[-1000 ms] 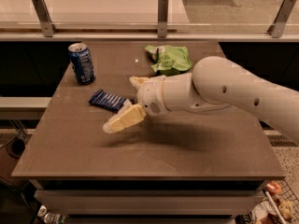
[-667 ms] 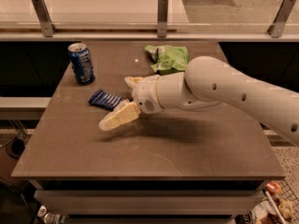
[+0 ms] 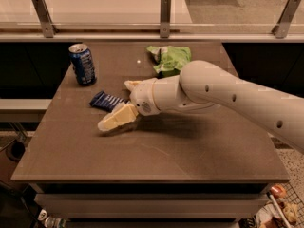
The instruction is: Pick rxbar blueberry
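The rxbar blueberry (image 3: 104,100), a flat dark blue bar with white lettering, lies on the brown table (image 3: 156,160) at the left of centre. My gripper (image 3: 114,105) reaches in from the right on a white arm and is open. One cream finger (image 3: 134,84) is behind the bar's right end, the other finger (image 3: 116,119) is in front of it. The bar's right end sits between the two fingers and is partly hidden by them. The bar rests on the table.
An upright blue soda can (image 3: 82,64) stands behind and left of the bar. A crumpled green snack bag (image 3: 170,59) lies at the back centre. A glass rail with metal posts (image 3: 165,14) runs behind the table. The table's left edge is close to the bar.
The gripper has moved a little to the left and now straddles the bar's right end. The bar, can and bag have not moved.
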`<state>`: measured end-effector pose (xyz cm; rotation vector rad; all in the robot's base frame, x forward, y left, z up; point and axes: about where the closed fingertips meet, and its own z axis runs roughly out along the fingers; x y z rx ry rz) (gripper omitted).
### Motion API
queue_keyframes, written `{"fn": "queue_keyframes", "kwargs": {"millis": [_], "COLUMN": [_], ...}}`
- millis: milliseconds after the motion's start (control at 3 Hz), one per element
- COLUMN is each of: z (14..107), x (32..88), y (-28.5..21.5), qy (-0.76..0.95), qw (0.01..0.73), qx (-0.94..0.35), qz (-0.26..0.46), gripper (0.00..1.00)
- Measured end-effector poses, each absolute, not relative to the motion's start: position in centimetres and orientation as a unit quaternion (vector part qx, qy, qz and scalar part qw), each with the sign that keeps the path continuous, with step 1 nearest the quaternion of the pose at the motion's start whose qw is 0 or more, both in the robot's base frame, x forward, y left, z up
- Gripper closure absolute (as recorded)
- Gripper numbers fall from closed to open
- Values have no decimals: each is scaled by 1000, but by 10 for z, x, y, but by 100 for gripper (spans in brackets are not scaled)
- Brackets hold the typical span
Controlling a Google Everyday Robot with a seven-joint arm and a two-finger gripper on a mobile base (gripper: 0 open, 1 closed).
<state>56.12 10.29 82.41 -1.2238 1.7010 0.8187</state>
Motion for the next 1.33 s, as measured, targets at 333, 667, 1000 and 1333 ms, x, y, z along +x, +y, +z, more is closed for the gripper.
{"fn": "queue_keyframes", "kwargs": {"millis": [333, 667, 1000, 1333], "z": [812, 812, 813, 813], "x": [567, 566, 565, 565], "y": [107, 109, 111, 111], "qy": [687, 686, 685, 685], "qw": [431, 430, 430, 430], "qx": [-484, -485, -487, -487], "qz": [328, 329, 329, 330], "gripper": [0, 16, 39, 63]}}
